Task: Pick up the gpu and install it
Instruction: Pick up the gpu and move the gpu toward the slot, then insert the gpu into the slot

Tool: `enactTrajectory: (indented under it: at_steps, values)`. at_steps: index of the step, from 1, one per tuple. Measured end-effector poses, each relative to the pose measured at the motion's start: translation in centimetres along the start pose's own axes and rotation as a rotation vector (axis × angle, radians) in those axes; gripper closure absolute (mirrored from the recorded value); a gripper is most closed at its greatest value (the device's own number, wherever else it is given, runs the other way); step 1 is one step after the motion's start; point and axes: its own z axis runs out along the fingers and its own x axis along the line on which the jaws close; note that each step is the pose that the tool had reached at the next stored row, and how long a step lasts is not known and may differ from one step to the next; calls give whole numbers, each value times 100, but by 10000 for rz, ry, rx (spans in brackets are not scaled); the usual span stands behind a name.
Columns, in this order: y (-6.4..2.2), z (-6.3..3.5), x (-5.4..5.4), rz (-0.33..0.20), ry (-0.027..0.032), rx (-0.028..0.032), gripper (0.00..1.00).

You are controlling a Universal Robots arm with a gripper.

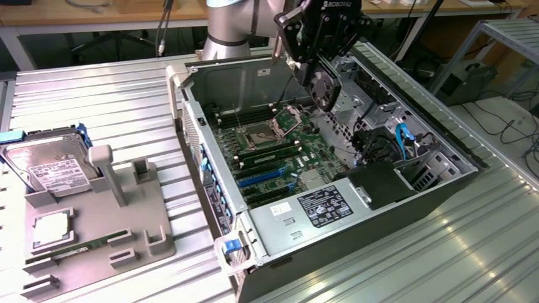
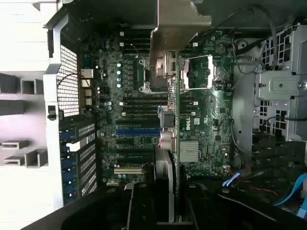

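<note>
Over open PC case [image 1: 231, 82], mobo [image 1: 278, 158] inside: end effector [image 1: 320, 63] w/ gpu [image 1: 324, 88] in grip; HDD [image 1: 50, 167] in holder [image 1: 118, 233]

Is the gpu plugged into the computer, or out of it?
Out. The gripper holds the gpu on edge, up above the motherboard, not plugged in.

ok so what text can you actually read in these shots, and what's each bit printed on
"ROBOTIQ": on the black body of the hand that grips the gpu.
White label on the hard drive: print too small to read.
Label on the power supply: too small to read.
Markings on the motherboard: blurred, unreadable.
</note>
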Motion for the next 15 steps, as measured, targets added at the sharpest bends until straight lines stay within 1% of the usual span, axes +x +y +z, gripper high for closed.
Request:
enactTrajectory:
  at_steps: [1, 2, 8, 9, 15]
  values:
    - [1, 3, -117, -1, -1, -1, 72]
    - [2, 4, -202, 0, 0, 0, 72]
    - [2, 4, -203, -7, -1, 0, 72]
    - [2, 4, -203, -354, -5, -4, 72]
    - [2, 4, -203, -893, -11, -9, 72]
